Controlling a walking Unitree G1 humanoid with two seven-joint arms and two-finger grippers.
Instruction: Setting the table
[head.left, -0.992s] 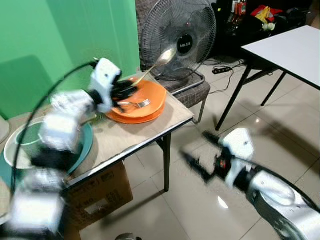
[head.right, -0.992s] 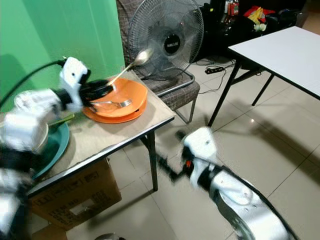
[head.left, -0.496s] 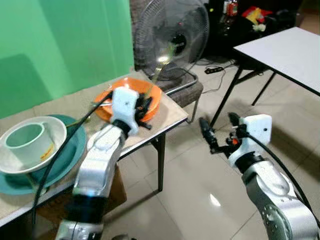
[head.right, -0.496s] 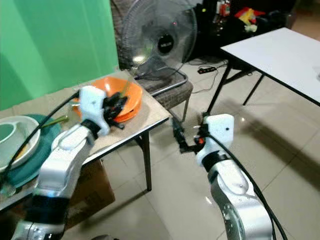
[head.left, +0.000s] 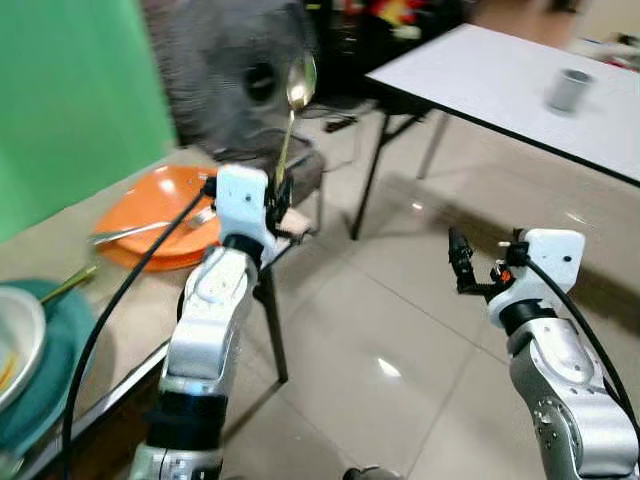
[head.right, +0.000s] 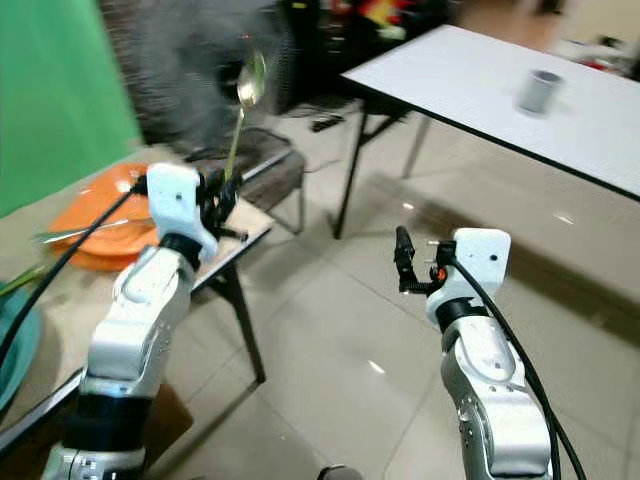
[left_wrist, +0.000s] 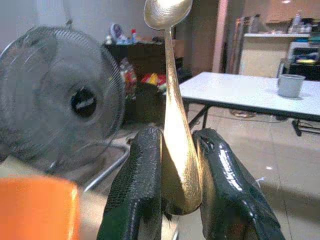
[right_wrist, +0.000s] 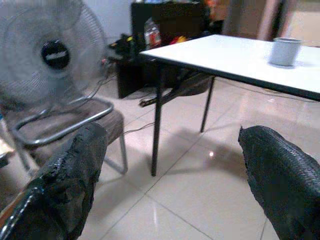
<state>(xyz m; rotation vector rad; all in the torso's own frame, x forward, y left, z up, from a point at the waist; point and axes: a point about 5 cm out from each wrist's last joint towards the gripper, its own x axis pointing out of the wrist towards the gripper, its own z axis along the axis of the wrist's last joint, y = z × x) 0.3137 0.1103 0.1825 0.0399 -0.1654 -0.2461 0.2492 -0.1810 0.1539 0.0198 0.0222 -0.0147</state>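
The left gripper (left_wrist: 172, 175) clamps the handle of a gold spoon (left_wrist: 172, 100), its bowl upright above the fingers (left_wrist: 142, 175). Just behind and below the gripper, an orange plate (head.left: 150, 205) holding a fork (head.left: 150, 228) sits on the small table (head.left: 120, 310). The right gripper (right_wrist: 170, 175) hangs over the tiled floor, fingers spread wide and holding nothing. Beyond both stand a fan (left_wrist: 60, 107) and a white table (head.right: 500, 90) bearing a grey cup (head.right: 538, 92).

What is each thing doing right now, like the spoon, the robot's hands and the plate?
Spoon: held upright, bowl end up.
Left gripper: fingers shut on the spoon's handle.
Right gripper: fingers wide open, holding nothing, above the floor.
Orange plate: on the small table, a fork lying on it.
Grey cup: standing upright on the white table.
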